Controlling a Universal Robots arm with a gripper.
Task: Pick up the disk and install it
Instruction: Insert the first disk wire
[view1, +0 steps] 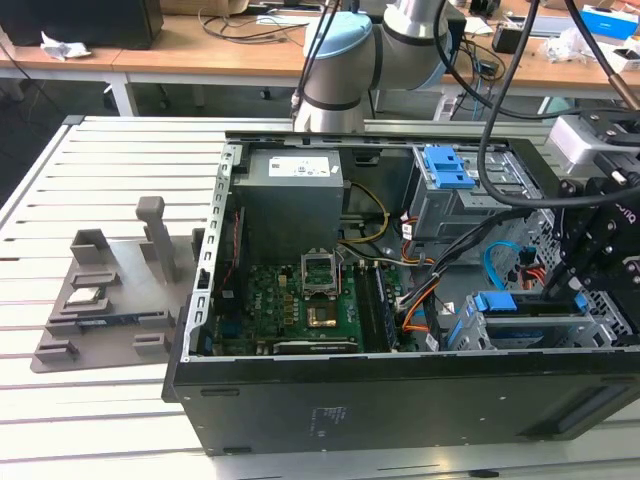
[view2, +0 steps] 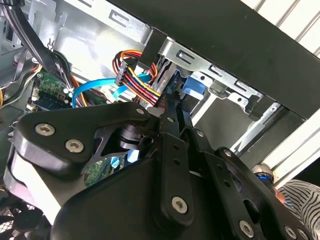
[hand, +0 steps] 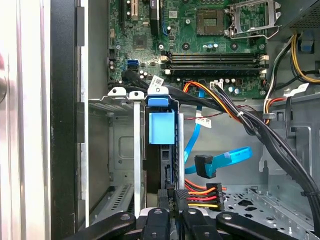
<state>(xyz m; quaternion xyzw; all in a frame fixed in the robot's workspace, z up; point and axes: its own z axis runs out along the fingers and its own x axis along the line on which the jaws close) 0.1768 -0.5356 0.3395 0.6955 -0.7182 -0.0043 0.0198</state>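
One slatted white bench (view1: 110, 410) carries one open black computer case (view1: 400, 400), lying on its side with its inside turned up. Beside the case, toward the exterior view's left, sits one grey fixture tray (view1: 110, 300) with upright posts and a small square silver chip resting in it. Inside the case lies one green motherboard (view1: 300, 305), with the grey power supply box (view1: 295, 200) next to it and two metal drive cages: one at the far side topped with a blue latch (view1: 447, 168), and one at the near wall toward the exterior view's right.

One robot arm (view1: 340, 60) reaches over the case, and its black gripper (view1: 590, 250) is down at that near drive cage (hand: 117, 150).

The disk (hand: 162, 150) stands on edge in a slot of this cage, just beside an empty slot. From above it shows as a thin dark slab with a blue plastic carrier: a blue tab at the end and blue strips along its edge; its label cannot be seen. In the first wrist view the jaws sit narrow around the disk's near end, pinching it. One light-blue data cable (hand: 220, 162) and one bundle of red, orange, yellow and black power wires (hand: 200, 195) lie just beside the disk.
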